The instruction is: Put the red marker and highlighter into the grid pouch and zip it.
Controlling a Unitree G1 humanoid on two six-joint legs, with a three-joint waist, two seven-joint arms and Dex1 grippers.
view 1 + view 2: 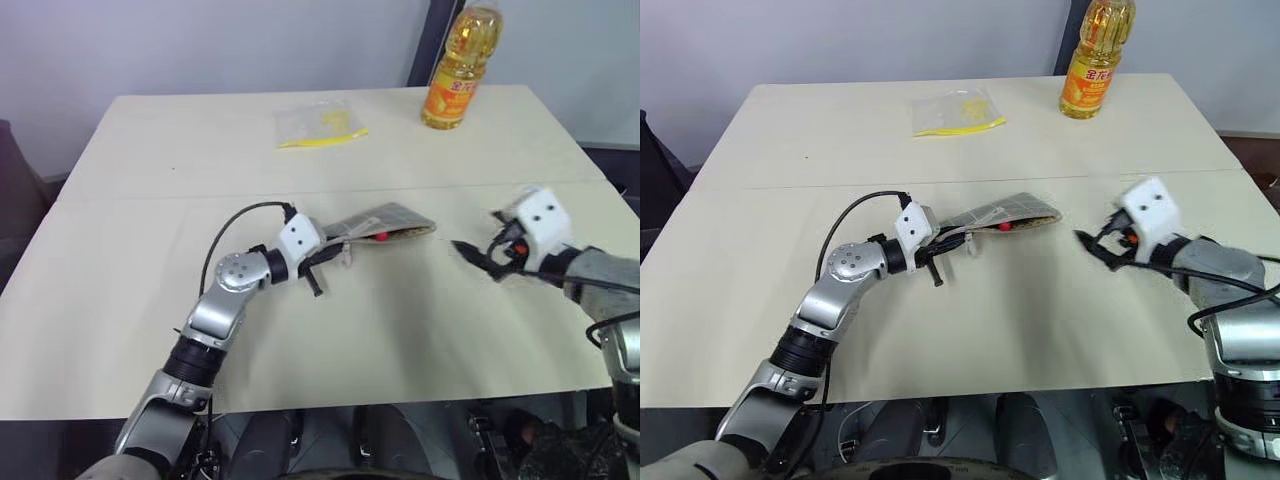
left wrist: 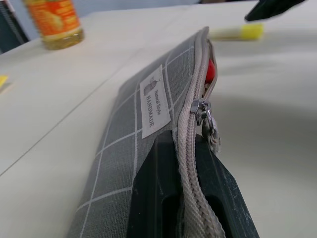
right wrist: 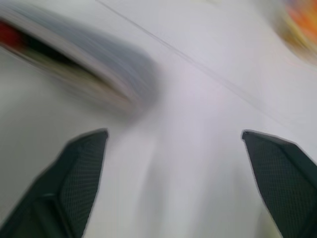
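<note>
Left end effector (image 2: 190, 198): clamped on the zipper edge of the grid pouch, near the pouch's closed end, fingers pressed either side of the fabric.
Right end effector (image 3: 173, 183): spread wide, holding nothing, above bare tabletop to the right of the pouch.
Grid pouch (image 1: 385, 222): near the middle of the tabletop, raised at the held end, mouth turned toward the right end effector; zipper partly open, pull (image 2: 204, 111) hanging just past the left fingers; white label on the grey side.
Red marker (image 1: 381, 237): inside the pouch, red tip visible in the open mouth.
Highlighter (image 2: 237, 32): lying on the tabletop beyond the pouch mouth, outside it, close under a black fingertip of the right end effector.
Tabletop (image 1: 150, 300): pale, with a seam running across it.
Oil bottle (image 1: 458, 70): upright at the far edge.
Clear bag (image 1: 318, 124): flat at the far side, yellow contents, well apart from the pouch.
</note>
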